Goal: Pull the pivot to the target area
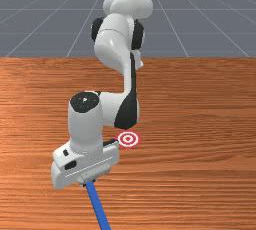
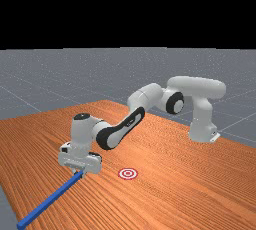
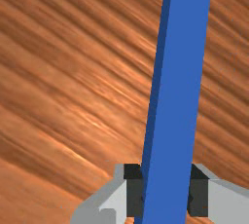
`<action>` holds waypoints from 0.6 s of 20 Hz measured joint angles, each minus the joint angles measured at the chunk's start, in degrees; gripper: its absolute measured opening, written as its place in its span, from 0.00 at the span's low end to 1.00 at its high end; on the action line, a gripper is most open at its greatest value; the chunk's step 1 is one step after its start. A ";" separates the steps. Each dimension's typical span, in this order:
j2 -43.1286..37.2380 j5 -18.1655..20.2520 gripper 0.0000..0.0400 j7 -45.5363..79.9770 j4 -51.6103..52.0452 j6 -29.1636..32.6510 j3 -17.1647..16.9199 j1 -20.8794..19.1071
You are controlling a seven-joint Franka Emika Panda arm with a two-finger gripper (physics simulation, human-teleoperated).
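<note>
The gripper (image 1: 87,182) is over the table on the front view's left, its fingertips at one end of a long blue bar (image 1: 99,209). From there the bar runs to the front view's bottom edge. The red and white target (image 1: 128,139) lies flat on the table, beside the hand and nearer the arm's base. In the wrist view the gripper (image 3: 166,194) has a dark pad on each side of the blue bar (image 3: 176,91), both touching it. The bar's end under the hand is hidden.
The wooden table (image 2: 165,194) extends around the arm. In the far view, the bar's free end reaches the table's edge at the lower left. The arm's base (image 2: 202,124) stands at the far view's right.
</note>
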 joint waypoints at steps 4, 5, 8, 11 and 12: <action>-0.04 1.88 0.24 -2.06 1.26 -2.08 2.30 -1.18; -0.23 0.06 0.24 -1.97 1.50 -2.71 4.75 -2.00; -9.00 1.27 0.24 -0.54 -15.67 7.40 1.02 1.18; -17.54 0.61 0.24 -3.66 -31.86 13.57 1.32 2.24; -19.56 1.04 0.24 -1.66 -35.82 15.36 0.78 2.77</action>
